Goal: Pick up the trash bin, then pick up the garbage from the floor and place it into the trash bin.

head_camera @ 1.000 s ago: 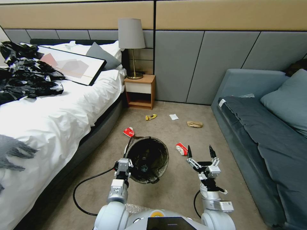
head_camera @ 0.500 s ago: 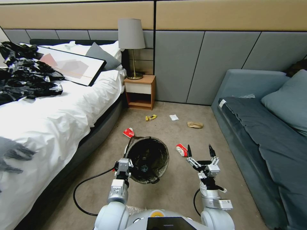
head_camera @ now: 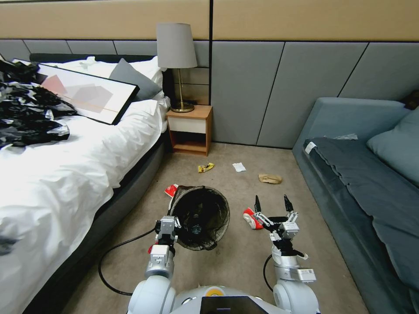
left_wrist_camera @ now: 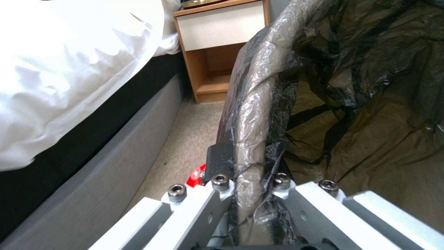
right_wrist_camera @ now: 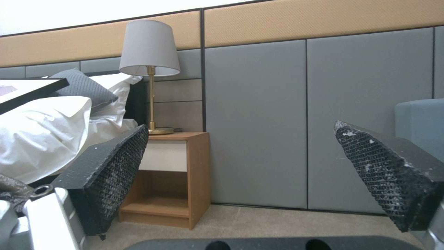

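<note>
The trash bin, lined with a black bag, hangs tilted in front of me. My left gripper is shut on its left rim. In the left wrist view that gripper clamps the bag-wrapped bin rim. My right gripper is open, just right of a red-and-white packet on the carpet. Its fingers stand wide apart with nothing between them. A second red packet lies by the bin's far left side. Farther off lie a yellow wrapper, a white scrap and a brown paper bag.
The bed runs along the left, with a heap of black bags and a framed picture on it. A nightstand with a lamp stands at the wall. The blue sofa bounds the right.
The whole view has shifted, so the camera moved forward and turned a little. The red-and-white packet now sits closer to my right gripper. Both grippers keep their states.
</note>
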